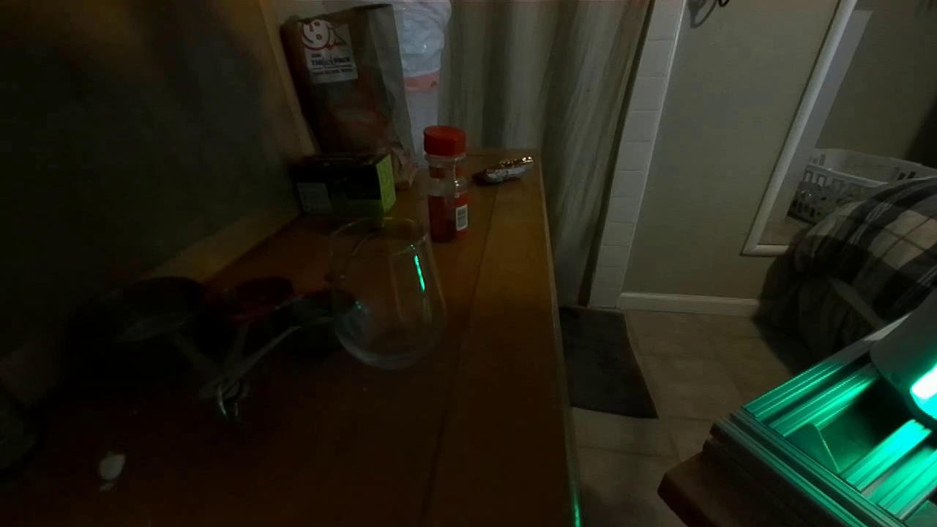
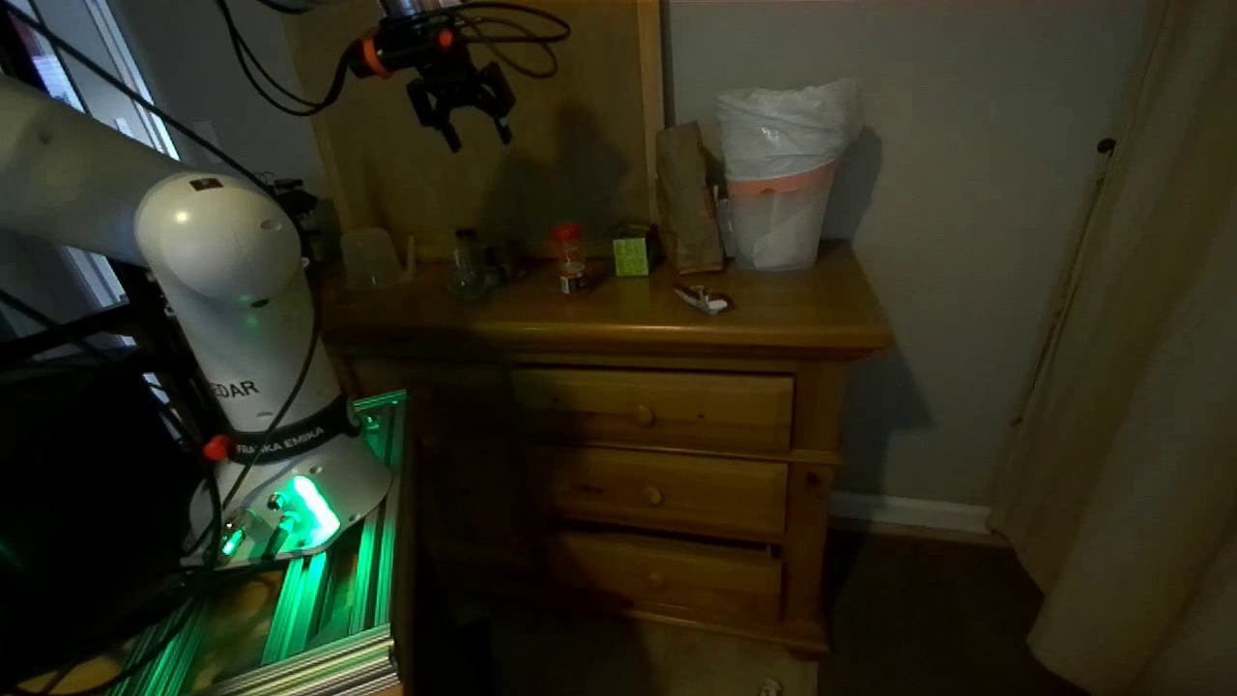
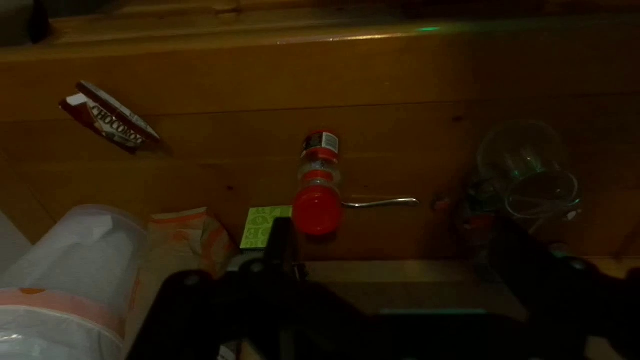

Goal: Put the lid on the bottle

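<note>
The lid [image 1: 444, 140], a round red cap, sits on top of the bottle [image 1: 441, 208] in all views. The bottle stands upright on the wooden dresser top, with a clear neck and reddish body. The lid [image 2: 567, 232] and bottle [image 2: 572, 269] also show in an exterior view. In the wrist view the lid [image 3: 317, 210] is seen from above, over the bottle [image 3: 320, 150]. Whether the lid is fastened, I cannot tell. My gripper [image 2: 480, 137] is open and empty, high above the dresser and apart from the bottle. Its dark fingers [image 3: 393, 227] are spread in the wrist view.
A clear glass vessel [image 1: 392, 322] and dark measuring cups [image 1: 249, 300] stand near the bottle. A green box [image 2: 632, 253], brown bag [image 2: 688, 198], white-lined bin [image 2: 781, 217] and wrapper [image 3: 110, 117] are on the dresser. A metal handle [image 3: 382, 203] lies by the bottle.
</note>
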